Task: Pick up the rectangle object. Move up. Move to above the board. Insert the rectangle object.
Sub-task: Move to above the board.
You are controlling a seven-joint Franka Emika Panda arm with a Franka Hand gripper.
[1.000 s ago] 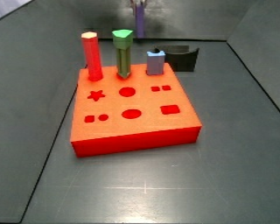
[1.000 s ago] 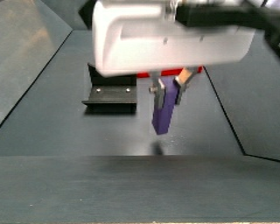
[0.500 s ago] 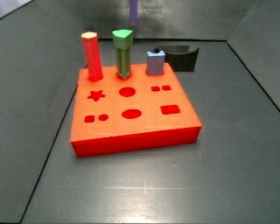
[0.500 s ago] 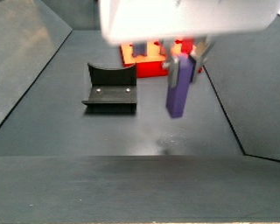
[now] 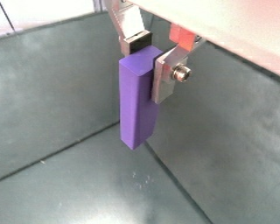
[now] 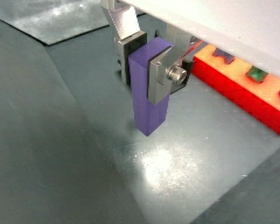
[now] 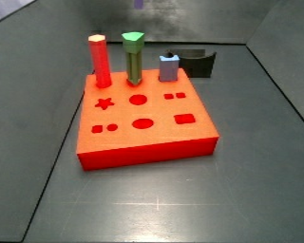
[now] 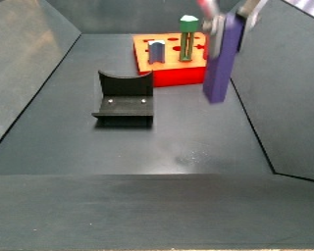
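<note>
The gripper [image 5: 152, 54] hangs above the dark table [image 8: 186, 147], jaws clamped on the top of the purple peg [image 5: 136, 96], which hangs upright, clear of the floor. In a side view the peg [image 8: 222, 61] is just beside the red-orange board [image 8: 176, 71] at the table's far edge. The black fixture [image 8: 123, 98] stands apart.

A dark grey tabletop [image 7: 142, 199] fills both side views, smooth and matte. Plain grey walls [image 8: 28, 59] rise from its edges and lean outward, meeting it along straight seams. The far wall [image 7: 193, 24] looks mottled and lighter. In a wrist view, a pale sheen [image 6: 160, 166] of soft overhead light lies on the surface. A lighter grey band [image 8: 146, 211] crosses the near edge in a side view.
</note>
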